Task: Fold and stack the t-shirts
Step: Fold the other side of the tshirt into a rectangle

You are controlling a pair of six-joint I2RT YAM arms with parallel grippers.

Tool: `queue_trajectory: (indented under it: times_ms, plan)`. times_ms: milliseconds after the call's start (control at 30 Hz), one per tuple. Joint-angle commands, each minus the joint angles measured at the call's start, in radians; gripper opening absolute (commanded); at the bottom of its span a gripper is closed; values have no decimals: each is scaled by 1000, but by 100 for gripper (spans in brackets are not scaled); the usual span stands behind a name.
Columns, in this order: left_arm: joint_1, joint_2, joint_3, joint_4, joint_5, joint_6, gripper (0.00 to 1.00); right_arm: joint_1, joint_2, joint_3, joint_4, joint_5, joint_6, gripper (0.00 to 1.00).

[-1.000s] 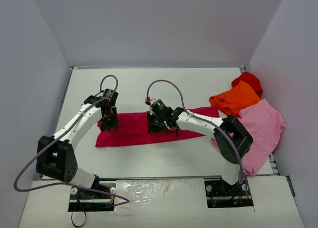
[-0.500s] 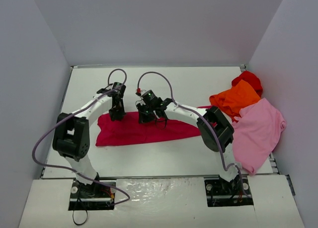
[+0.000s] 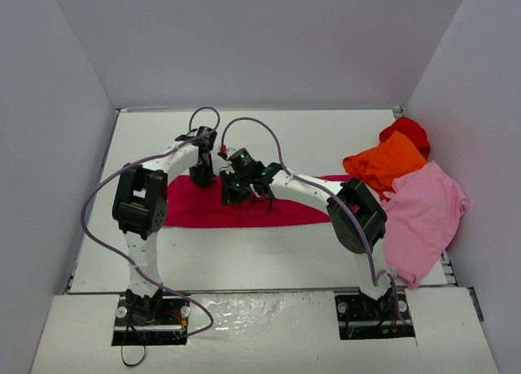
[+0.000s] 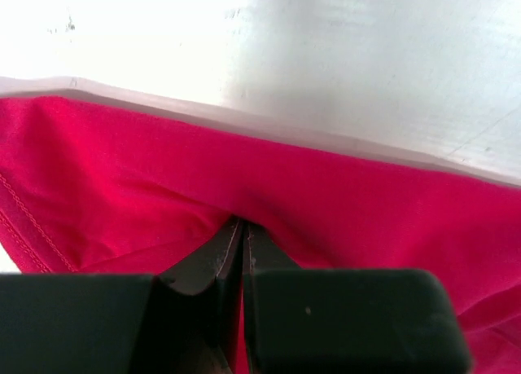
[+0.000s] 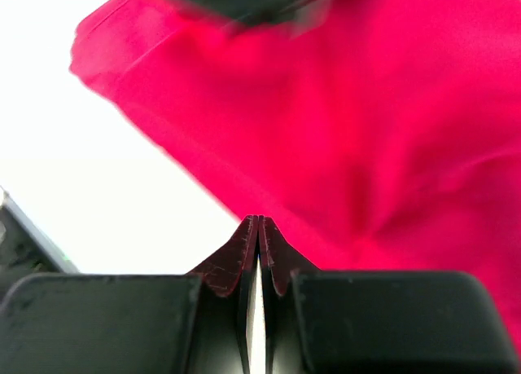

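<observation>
The crimson t-shirt [image 3: 191, 213] lies as a long flat band across the middle of the table. My left gripper [image 3: 202, 178] stands at its far edge, left of centre. In the left wrist view that gripper [image 4: 238, 222] is shut, with a fold of the crimson t-shirt [image 4: 366, 203] pinched at its tips. My right gripper [image 3: 230, 195] is close beside it, just to the right. Its jaws [image 5: 259, 219] are shut and empty above the edge of the crimson t-shirt [image 5: 366, 105]. The orange t-shirt [image 3: 387, 164], bright red t-shirt [image 3: 407, 132] and light pink t-shirt [image 3: 423, 211] lie heaped at the right.
White walls close in the table [image 3: 326, 138] on the left, back and right. The heap of shirts fills the right side, and the pink one hangs over the near right edge. Both arms reach inward, and their purple cables loop above the wrists.
The left gripper has shut on the crimson shirt. The left one has moved right and toward the back, the right one has moved left, so they now stand close together.
</observation>
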Motion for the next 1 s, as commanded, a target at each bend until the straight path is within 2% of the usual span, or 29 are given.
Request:
queue_trajectory:
  times_ms: [0, 300, 533, 967]
  plan:
    - [-2, 62, 18, 52, -3, -2, 0, 96, -117, -13, 32, -19, 36, 0]
    - [-2, 41, -9, 52, 20, -5, 0, 227, 9, 74, 85, 43, 17, 0]
    - [-2, -55, -118, 82, 57, -17, 0, 212, 94, 134, 87, 68, -39, 0]
    - [-2, -170, -190, 67, 76, -36, 0, 165, 203, 235, 88, 130, -131, 0]
